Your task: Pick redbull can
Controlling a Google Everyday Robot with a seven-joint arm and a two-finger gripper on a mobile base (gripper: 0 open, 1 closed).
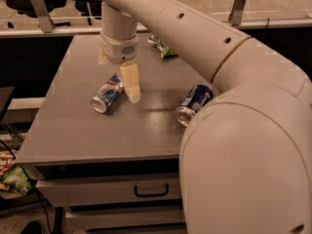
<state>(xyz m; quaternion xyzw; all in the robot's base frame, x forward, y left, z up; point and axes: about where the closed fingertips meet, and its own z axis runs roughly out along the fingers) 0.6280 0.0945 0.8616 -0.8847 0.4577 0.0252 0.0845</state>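
Observation:
The redbull can (108,92), slim and light blue and silver with red marks, lies on its side on the left half of the grey table (73,130), silver top toward the front left. My gripper (131,88) hangs down from the arm just right of the can, its cream tip close to the table top and right beside the can's far end. I cannot tell whether it touches the can.
A fatter dark blue can (193,104) lies on its side to the right. A green snack bag (163,47) sits at the back of the table. A drawer with a dark handle (151,191) is under the table front. My arm fills the right foreground.

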